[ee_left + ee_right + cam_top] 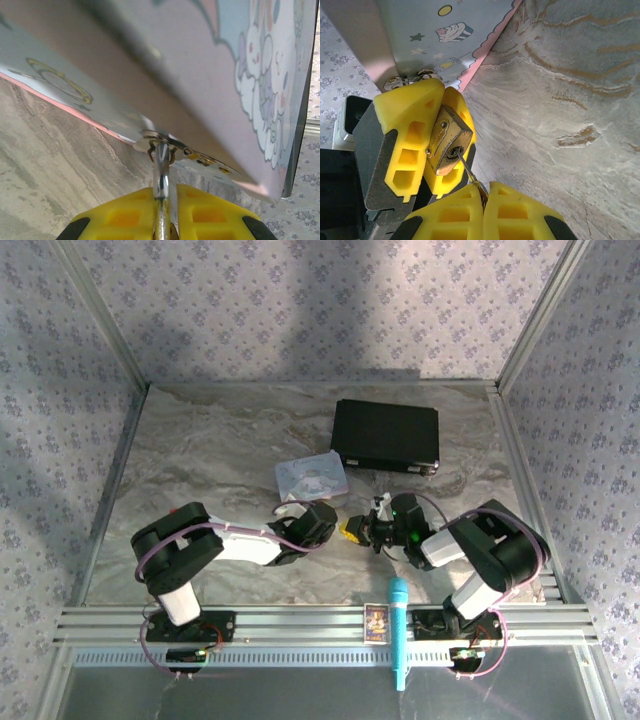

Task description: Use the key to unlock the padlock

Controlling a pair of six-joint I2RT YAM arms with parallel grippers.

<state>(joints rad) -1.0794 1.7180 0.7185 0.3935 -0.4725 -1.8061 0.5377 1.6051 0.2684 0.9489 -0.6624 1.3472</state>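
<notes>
Nearest the lens, right wrist view: my right pincer (482,189), yellow pads clenched on the key (466,170). The thin blade runs up and left into the keyway of the padlock (447,140). How deep it sits I cannot tell.

The brass body is gripped between the pads of my left pincer (444,92), just under the edge of the pastel tin (445,45) and above the marble table (560,100).

Risks, as I judge them:
- The blade is slender. A twist off its axis could bend it or let it slide between my right pads.
- The body could roll in my left pads instead of the cylinder turning, if that grip is too light.
- The lock hangs from the tin, so any pull drags or tips the tin.

View differences:
- The left wrist view shows the shackle (161,170) rising from my left pincer (162,196) through the tin's hasp (160,143). No key or keyway there.
- The right wrist view gives key, keyway and body, but little of the hasp.
- The top view shows both pincers meeting tip to tip just in front of the tin, with a black case (386,435) beyond.
</notes>
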